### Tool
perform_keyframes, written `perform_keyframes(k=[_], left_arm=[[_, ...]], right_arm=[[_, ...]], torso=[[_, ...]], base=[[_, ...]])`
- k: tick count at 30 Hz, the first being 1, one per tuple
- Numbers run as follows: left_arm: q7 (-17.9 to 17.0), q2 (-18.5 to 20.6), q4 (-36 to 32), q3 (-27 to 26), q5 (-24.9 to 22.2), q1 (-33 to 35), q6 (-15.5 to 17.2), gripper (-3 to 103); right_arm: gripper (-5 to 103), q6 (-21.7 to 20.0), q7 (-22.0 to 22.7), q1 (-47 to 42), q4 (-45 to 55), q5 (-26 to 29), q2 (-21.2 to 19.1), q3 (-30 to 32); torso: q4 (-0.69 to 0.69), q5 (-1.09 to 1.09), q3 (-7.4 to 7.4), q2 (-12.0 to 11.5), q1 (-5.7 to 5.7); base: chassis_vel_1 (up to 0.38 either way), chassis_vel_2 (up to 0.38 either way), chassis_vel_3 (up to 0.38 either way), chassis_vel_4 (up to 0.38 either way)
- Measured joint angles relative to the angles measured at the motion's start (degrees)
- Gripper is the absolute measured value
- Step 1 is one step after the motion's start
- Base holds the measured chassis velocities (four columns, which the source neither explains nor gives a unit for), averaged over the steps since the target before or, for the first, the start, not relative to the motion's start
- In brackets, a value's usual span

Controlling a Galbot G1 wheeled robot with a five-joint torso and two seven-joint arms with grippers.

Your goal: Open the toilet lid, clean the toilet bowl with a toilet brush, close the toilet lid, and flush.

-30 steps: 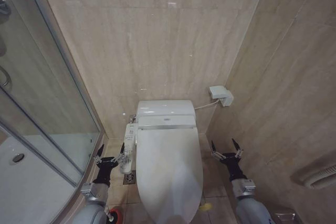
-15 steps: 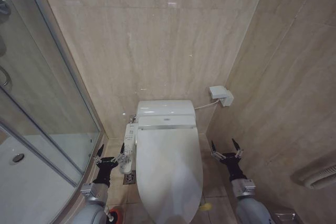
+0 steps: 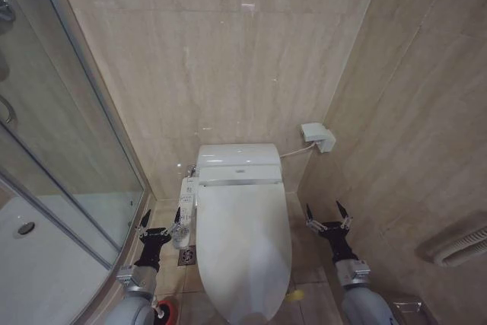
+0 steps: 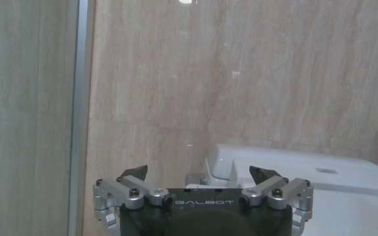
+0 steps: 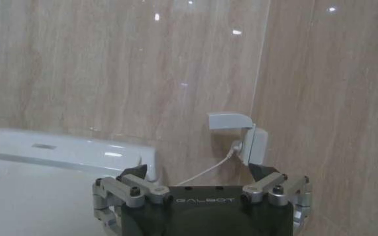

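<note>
The toilet lid point(image 3: 245, 245) lies shut, glossy white, covering the toilet bowl, so the basin is hidden. The white bidet unit point(image 3: 238, 162) sits at its rear against the wall. The toilet brush's red holder cup point(image 3: 166, 312) peeks out on the floor by my left forearm. My left gripper point(image 3: 161, 221) hangs open to the left of the lid, holding nothing, and shows open in its wrist view too point(image 4: 199, 173). My right gripper point(image 3: 329, 215) hangs open to the right of the lid, also empty point(image 5: 199, 172).
A narrow white button panel point(image 3: 188, 199) runs along the toilet's left side, above a floor drain point(image 3: 188, 255). The shower's glass screen point(image 3: 68, 142) and white tray point(image 3: 38, 264) close off the left. A wall socket with a cable point(image 3: 318, 136) sits right of the toilet.
The whole head view has shifted slightly, so the camera moved. Both grippers stay open at the same places beside the shut lid.
</note>
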Motion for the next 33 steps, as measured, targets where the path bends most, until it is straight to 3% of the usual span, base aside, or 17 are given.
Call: perform_keyframes(k=[33], left_arm=[[0.0, 0.0, 0.06, 0.0, -0.01, 0.02, -0.01, 100]], right_arm=[[100, 0.0, 0.0, -0.01, 0.0, 0.0, 0.0, 0.0]], torso=[[0.0, 0.0, -0.01, 0.01, -0.04]], base=[[0.064, -0.062, -0.068, 0.067]])
